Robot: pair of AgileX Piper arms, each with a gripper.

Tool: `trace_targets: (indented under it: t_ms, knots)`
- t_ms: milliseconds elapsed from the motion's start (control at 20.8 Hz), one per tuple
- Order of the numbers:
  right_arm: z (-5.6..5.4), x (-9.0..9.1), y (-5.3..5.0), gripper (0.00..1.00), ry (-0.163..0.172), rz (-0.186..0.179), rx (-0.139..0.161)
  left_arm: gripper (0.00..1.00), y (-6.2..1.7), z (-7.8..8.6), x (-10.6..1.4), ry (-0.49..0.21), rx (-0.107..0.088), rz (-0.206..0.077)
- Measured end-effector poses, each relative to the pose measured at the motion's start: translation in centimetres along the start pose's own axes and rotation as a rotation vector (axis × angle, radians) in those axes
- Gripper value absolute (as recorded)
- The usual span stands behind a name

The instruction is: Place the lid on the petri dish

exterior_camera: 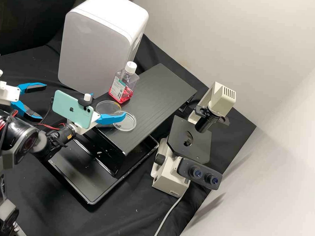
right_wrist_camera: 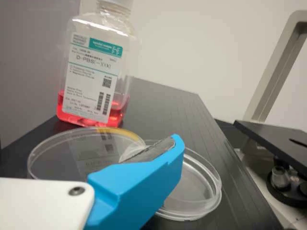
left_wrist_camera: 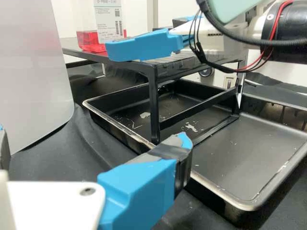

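Two clear round petri pieces lie side by side on the raised black platform (exterior_camera: 161,94): one (exterior_camera: 108,106) nearer the bottle, the other (exterior_camera: 127,121) toward the platform's front edge. In the right wrist view they are the nearer piece (right_wrist_camera: 72,153) and the farther piece (right_wrist_camera: 196,187), their rims overlapping slightly. I cannot tell which is the lid. My right gripper (exterior_camera: 109,111) is open over them, and its visible blue finger (right_wrist_camera: 144,177) lies across the spot where they meet. My left gripper (exterior_camera: 41,101) is open at the left, off the platform, with nothing in it; both fingers show.
A bottle of red liquid (exterior_camera: 123,83) stands just behind the dishes, with a white box (exterior_camera: 98,40) behind it. A black tray (exterior_camera: 93,184) lies under the platform. A microscope (exterior_camera: 191,146) stands to the right.
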Motion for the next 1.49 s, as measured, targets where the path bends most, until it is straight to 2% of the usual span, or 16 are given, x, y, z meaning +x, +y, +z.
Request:
trace_targets:
  t_ms: [672, 720, 1488]
  knots:
    - [0.0, 0.0, 0.0, 1.0, 0.0, 0.0, -0.004, 1.0, -0.26, -0.06, 0.07, 0.003, 0.0, -0.012]
    - [0.0, 0.0, 0.0, 0.0, 0.0, 0.0, -0.004, 1.0, -0.26, -0.06, 0.07, 0.003, 0.0, -0.012]
    - [0.12, 0.02, 0.08, 0.0, -0.003, 0.002, -0.005, 1.0, -0.26, -0.06, 0.07, 0.003, 0.0, -0.012]
